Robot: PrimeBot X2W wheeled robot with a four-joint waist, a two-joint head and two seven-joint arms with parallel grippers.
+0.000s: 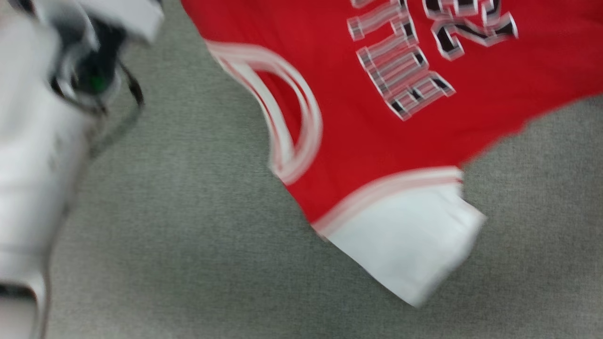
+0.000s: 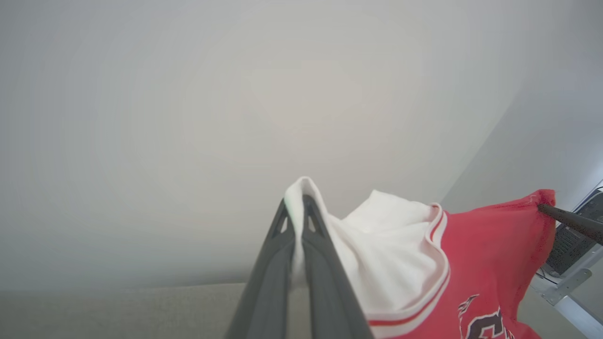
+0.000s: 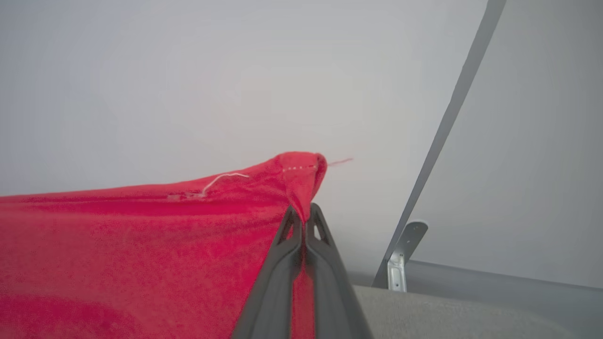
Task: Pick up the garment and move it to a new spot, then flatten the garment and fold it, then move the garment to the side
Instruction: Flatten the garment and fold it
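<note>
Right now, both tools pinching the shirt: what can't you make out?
Head view: motion blur; the lettering on the garment is smeared and cut by the top edge, so the full word is unreadable.
Left wrist view: the left tool pinches the white sleeve; the print is cut by the bottom edge.
Right wrist view: the right tool pinches a red corner; which corner is unclear, as the rest runs off the left edge.

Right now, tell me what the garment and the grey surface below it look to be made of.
The garment: soft knit cloth, likely cotton or a blend, matte; it drapes and creases, and its red face looks fuzzy. The grey surface: matte woven or felt-like fabric, judging by its fine speckled grain; blur hides the weave.
</note>
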